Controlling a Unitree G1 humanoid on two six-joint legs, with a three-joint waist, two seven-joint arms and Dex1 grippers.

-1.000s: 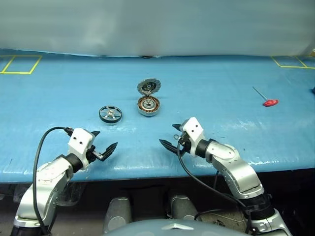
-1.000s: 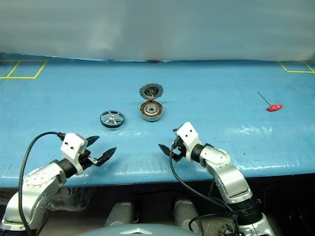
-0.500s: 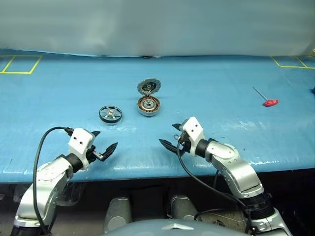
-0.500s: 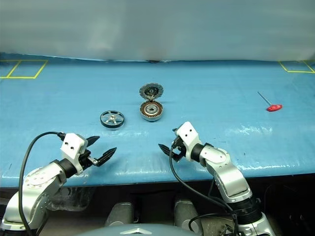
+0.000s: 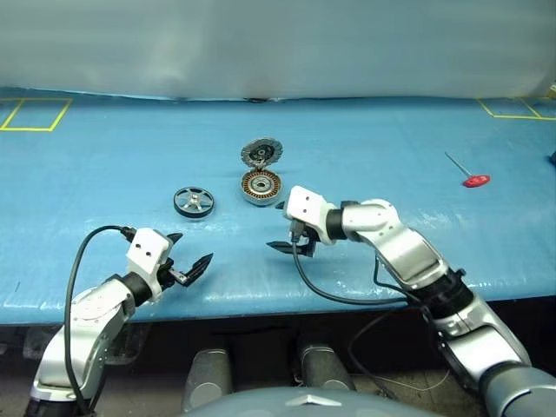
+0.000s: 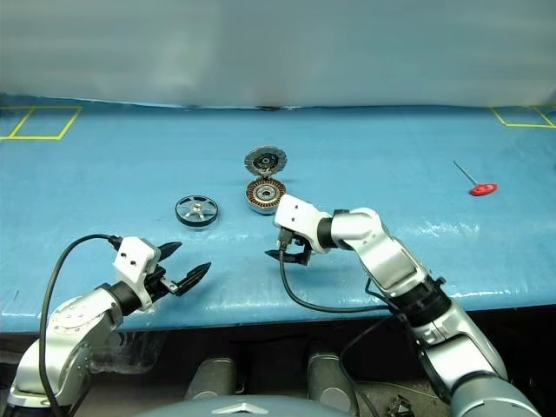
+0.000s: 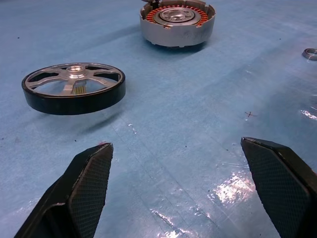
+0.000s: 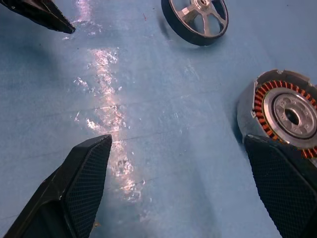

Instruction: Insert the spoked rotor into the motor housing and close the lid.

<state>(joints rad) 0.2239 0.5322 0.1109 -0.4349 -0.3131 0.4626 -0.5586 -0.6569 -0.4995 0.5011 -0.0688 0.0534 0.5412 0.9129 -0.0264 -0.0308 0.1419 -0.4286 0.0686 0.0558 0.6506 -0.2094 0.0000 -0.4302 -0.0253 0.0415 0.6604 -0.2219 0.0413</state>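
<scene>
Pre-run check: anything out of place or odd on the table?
Nothing damaged or spilled. The spoked rotor lies flat beside the motor housing, whose lid stands open. Two strays: a small metal ring, and a red-handled tool far off on the robot's right.

My two head views look forward and down over the blue table (image 5: 104,156), well back. My left wrist view skims low and close toward the spoked rotor (image 7: 74,88) and motor housing (image 7: 177,24); my right wrist view looks steeply down on both, nearer the housing
</scene>
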